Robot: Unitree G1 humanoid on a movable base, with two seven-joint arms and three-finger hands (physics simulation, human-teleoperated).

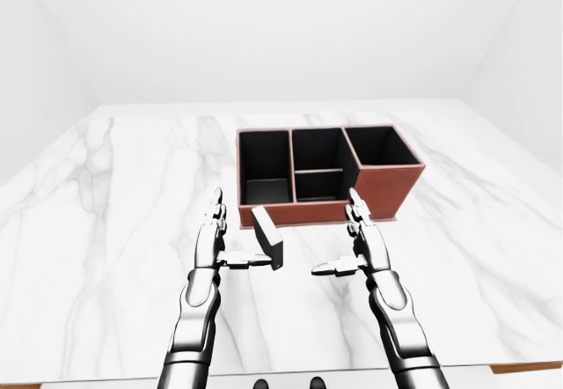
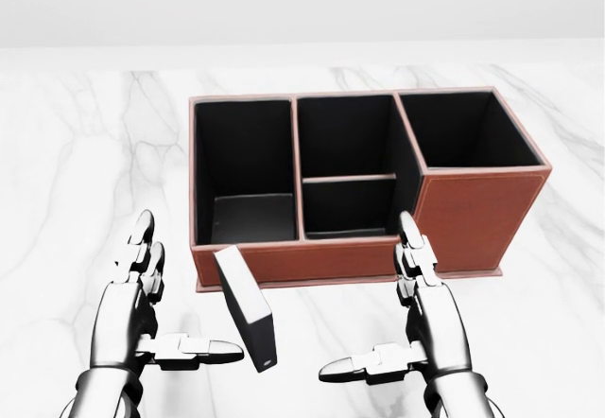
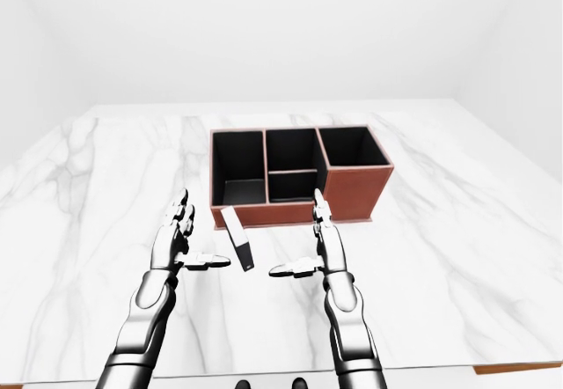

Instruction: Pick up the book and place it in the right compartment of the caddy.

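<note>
Fingers (image 2: 142, 238) of the left hand (image 2: 128, 309) are spread wide, thumb pointing toward the view's centre, holding nothing; thumb tip sits just beside the book (image 2: 247, 306), contact not clear. Right hand (image 2: 430, 319) mirrors it: fingers up and apart, thumb stuck out to the left, empty, well apart from the book. Book is dark w/ a light edge, standing tilted on the marble surface (image 2: 85, 172), between the two hands but much nearer the left one. Its upper end is just beside the low wall of the caddy (image 2: 473, 215), under the left compartment. Caddy is brown outside, black inside, w/ 3 sections across; middle one split by a divider; right compartment (image 2: 463, 130) is taller and looks empty. Right fingertips overlap the caddy's low wall in head view. Eye views show wide bare marble on both sides of the caddy and hands; surface edge is near the robot at the bottom.
</note>
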